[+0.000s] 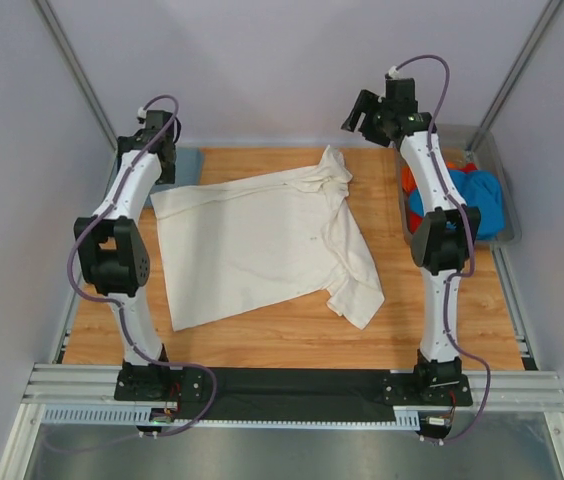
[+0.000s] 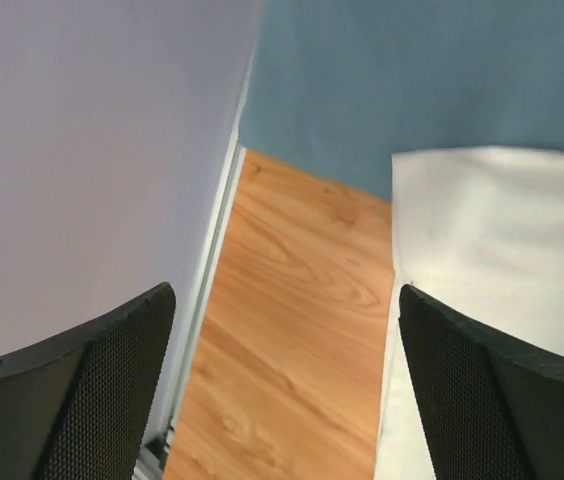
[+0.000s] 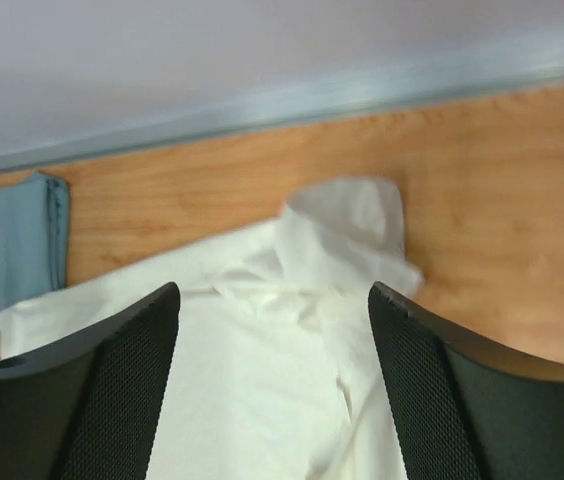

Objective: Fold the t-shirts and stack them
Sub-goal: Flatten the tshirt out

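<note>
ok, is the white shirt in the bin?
No: the white shirt lies spread on the table, while the bin on the right holds a blue shirt and an orange shirt.

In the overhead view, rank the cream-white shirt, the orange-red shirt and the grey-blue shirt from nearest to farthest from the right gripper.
From the right gripper:
1. cream-white shirt: its bunched end lies just beside the gripper, toward the table's middle.
2. orange-red shirt: in the bin on the right.
3. grey-blue shirt: far across, at the back left.
</note>
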Tool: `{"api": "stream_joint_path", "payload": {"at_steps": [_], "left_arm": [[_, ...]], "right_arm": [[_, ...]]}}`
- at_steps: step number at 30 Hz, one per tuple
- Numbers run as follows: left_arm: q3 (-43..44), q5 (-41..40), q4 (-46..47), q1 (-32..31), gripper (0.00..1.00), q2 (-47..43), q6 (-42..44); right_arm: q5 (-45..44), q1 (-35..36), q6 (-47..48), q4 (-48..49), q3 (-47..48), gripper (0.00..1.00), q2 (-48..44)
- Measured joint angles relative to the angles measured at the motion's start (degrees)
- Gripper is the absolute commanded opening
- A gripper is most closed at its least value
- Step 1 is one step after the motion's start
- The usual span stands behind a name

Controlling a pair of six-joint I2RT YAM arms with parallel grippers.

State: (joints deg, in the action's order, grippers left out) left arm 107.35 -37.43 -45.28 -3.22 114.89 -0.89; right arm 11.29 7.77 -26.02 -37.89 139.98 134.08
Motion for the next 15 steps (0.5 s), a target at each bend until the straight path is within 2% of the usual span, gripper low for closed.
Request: {"api": "stream_joint_path", "payload": {"at_steps": [2, 5, 9, 11, 13, 15], "left_arm": [[-4.9, 1.73, -1.05, 0.48, 0.98, -4.33, -3.37], [-17.03, 6.69, -3.82, 0.52, 0.87, -15.61, -8.87], [-35.91, 15.34, -6.29, 0.2, 0.55, -35.98, -18.73], [-45.03, 19.67, -6.71, 0.17, 0.55, -45.72, -24.33], [-53.33, 22.84, -8.55, 0.17, 0.69, -53.2, -30.56], [-60.81, 25.0, -9.64, 0.2, 0.74, -58.25, -37.35]], "right_arm": [[-2.6, 0.11, -0.09, -5.7, -3.85, 0.81, -2.95], [-6.62, 0.72, -0.55, -12.26, -20.28, 0.81, -12.94], [-10.08, 3.85, -1.42, -18.47, -40.48, 0.68, -27.08], [-10.32, 6.08, -2.25, -19.26, -47.82, 0.63, -33.66], [-9.75, 8.55, -3.1, -20.09, -54.6, 0.63, -40.52], [-9.29, 10.32, -3.89, -19.85, -60.11, 0.63, -46.66]]}}
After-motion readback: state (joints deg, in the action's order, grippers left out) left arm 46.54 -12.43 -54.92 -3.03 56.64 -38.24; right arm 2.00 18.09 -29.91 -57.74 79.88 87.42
